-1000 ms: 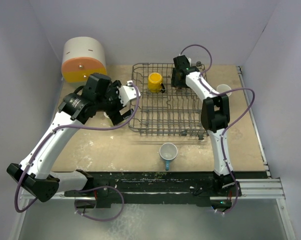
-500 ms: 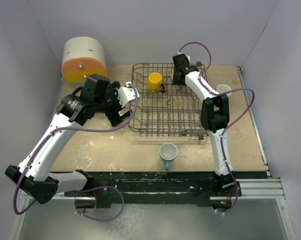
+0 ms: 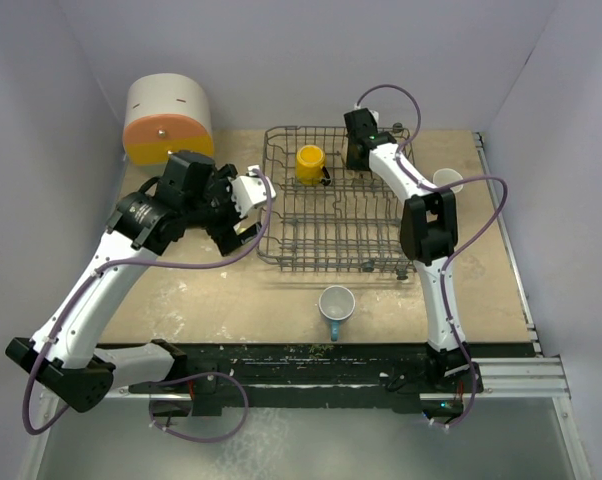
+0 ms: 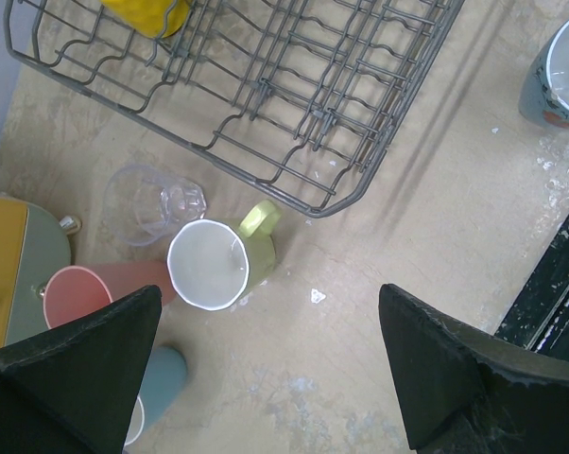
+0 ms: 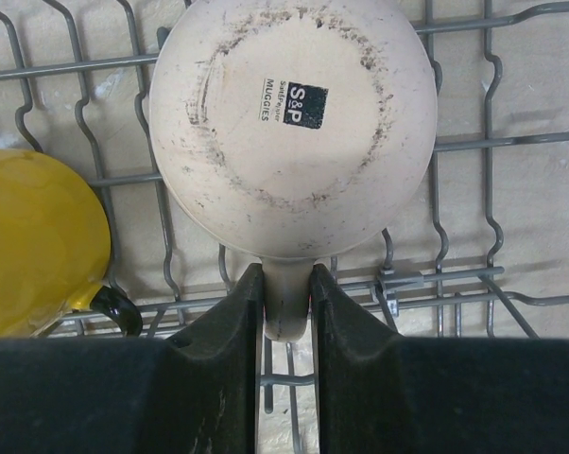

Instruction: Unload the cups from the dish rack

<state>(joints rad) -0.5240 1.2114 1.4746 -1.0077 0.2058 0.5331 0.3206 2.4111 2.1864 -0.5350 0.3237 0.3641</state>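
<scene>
The dark grey wire dish rack (image 3: 331,225) stands mid-table. A yellow mug (image 3: 310,164) sits upside down in its back row. My right gripper (image 5: 286,284) is at the rack's back right (image 3: 359,152), shut on the handle of an upturned tan mug (image 5: 289,123), next to the yellow mug (image 5: 34,241). My left gripper (image 4: 275,378) (image 3: 236,222) is open and empty above the table, left of the rack. Below it stand a yellow-green mug (image 4: 223,263), a clear glass (image 4: 152,201), a salmon tumbler (image 4: 86,291) and a blue mug (image 4: 157,378).
A second blue mug (image 3: 336,305) stands in front of the rack. A pale cup (image 3: 446,180) stands right of the rack, by the right arm. The white, orange and yellow drawer box (image 3: 166,120) sits at the back left. Walls close in on three sides.
My left gripper has barely moved, still left of the rack. The right gripper has barely shifted at the back of the rack.
</scene>
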